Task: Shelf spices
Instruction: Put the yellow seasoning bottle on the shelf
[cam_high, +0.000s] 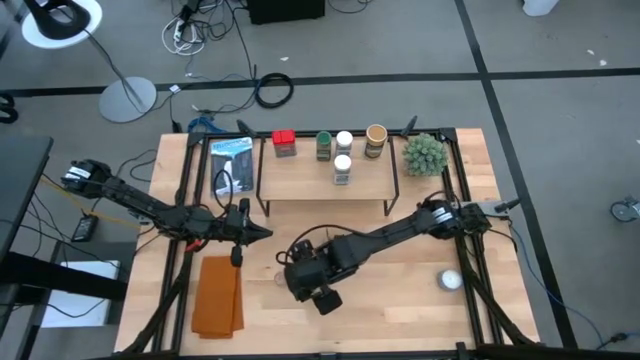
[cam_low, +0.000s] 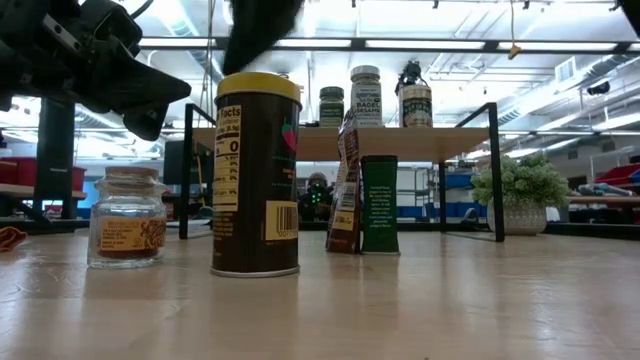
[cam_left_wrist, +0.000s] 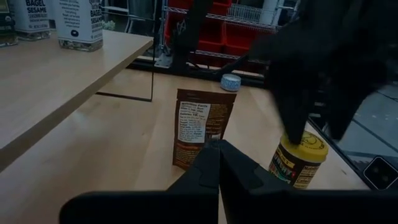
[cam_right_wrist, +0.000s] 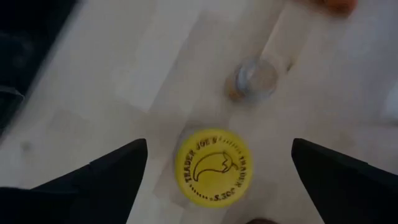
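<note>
Fingers of right gripper (cam_right_wrist: 217, 155) wide above yellow-lidded jar (cam_right_wrist: 212, 165), label hidden.

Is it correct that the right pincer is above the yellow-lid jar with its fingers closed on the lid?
Not quite. The right wrist view shows the right pincer above the yellow-lid jar, but its fingers stand wide open on either side, not closed on the lid.
</note>
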